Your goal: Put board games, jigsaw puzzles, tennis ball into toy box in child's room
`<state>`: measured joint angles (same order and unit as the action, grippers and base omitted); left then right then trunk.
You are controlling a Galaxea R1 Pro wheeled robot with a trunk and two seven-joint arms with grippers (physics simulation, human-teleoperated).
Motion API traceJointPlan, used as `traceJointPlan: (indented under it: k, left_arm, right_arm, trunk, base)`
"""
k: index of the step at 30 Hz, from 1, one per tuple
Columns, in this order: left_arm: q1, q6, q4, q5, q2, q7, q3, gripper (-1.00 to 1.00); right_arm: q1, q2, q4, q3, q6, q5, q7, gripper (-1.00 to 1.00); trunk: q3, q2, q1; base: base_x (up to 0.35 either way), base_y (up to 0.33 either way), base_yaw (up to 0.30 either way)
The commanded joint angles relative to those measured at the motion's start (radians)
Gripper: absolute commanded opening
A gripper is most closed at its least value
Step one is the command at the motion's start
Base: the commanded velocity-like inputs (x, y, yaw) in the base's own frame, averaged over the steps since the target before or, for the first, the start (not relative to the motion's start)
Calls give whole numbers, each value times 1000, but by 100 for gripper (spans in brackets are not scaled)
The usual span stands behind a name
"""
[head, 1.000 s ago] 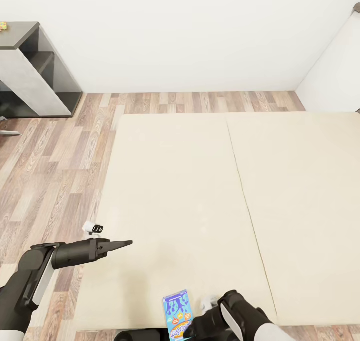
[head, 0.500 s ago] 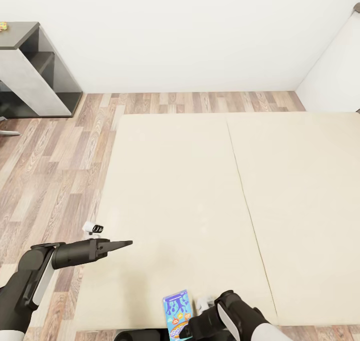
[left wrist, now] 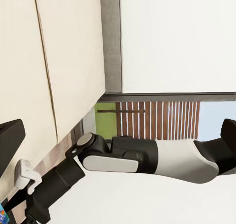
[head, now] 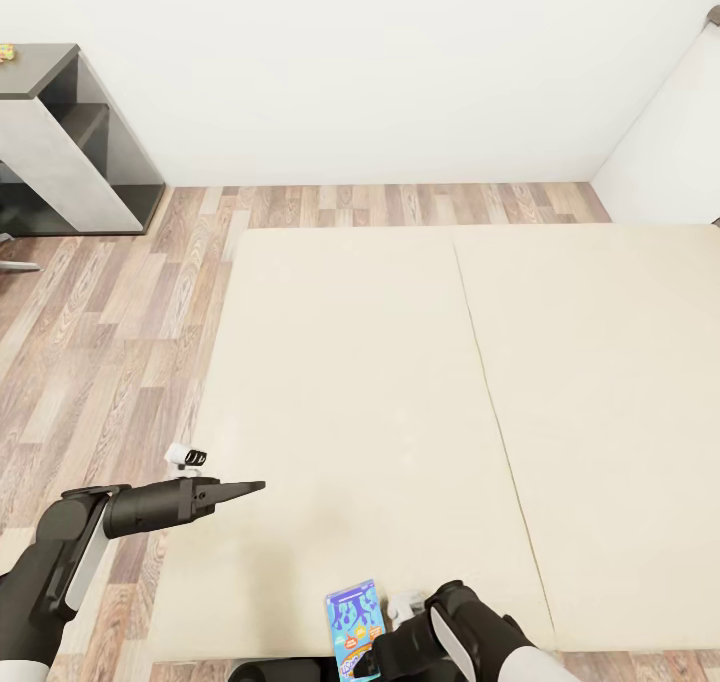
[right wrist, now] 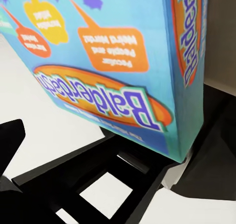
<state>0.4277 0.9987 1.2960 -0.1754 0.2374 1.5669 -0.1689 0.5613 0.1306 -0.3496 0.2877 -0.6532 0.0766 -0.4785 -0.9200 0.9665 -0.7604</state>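
Head view has the robot parked at the foot end of the wide low bed with the plain beige mattress (head: 400, 382), wood-plank floor (head: 110, 342) off to its left. The thing that matters right now: the flat blue printed board game box with cartoon speech bubbles (head: 357, 629) is lying on the near edge of the mattress, long axis running roughly away from the robot, and it's right beside the right claw (head: 378, 662). So the right arm is clearly the nearer one.

The left claw (head: 240, 486) hangs out over the left side of the mattress, well apart from the box, fingers spread wide open, holding nothing.

Right wrist view is basically glossy cardboard up close (right wrist: 113, 61): sharp corners, smooth printed face, orange and yellow bubbles. The black finger (right wrist: 10, 140) and the claw frame sit right under the box's edge. Whether the right claw is actually clamped on it or just nudged up against it, I honestly can't tell from these angles.

Left wrist view looks across at the right arm's white and black forearm, with a sliver of the blue box at the corner.

Far back left there's the dark-grey lower section of the desk (head: 60, 82). My guess is the box needs a firm pinch across its thin edge before carrying; rigid and slick, so it could slip.
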Motion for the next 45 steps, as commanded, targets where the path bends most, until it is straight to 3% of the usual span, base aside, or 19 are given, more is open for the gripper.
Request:
traceJointPlan:
  k: [1,24,30,37,45]
  left_arm:
    - [0,11,0,1,0,4,0,100]
    - [0,11,0,1,0,4,-1,100]
    - [0,11,0,1,0,4,-2,100]
    - [0,11,0,1,0,4,-33,100]
    - [0,11,0,1,0,4,-43,100]
  right_arm:
    - [0,0,-1,6,-5,8,2,100]
    - [0,10,-2,5,-9,11,0,100]
    - [1,38,-2,5,-9,10,-1,100]
    - [2,44,-6,4,-12,9,-2,100]
    - [2,44,-10,4,-12,9,-2,100]
  trunk:
    - [-1,1,0]
    - [-1,1,0]
    - [-1,1,0]
    - [-1,1,0]
    - [-1,1,0]
  base:
    - [0,0,0]
    - [0,0,0]
    - [0,0,0]
    - [0,0,0]
    - [0,0,0]
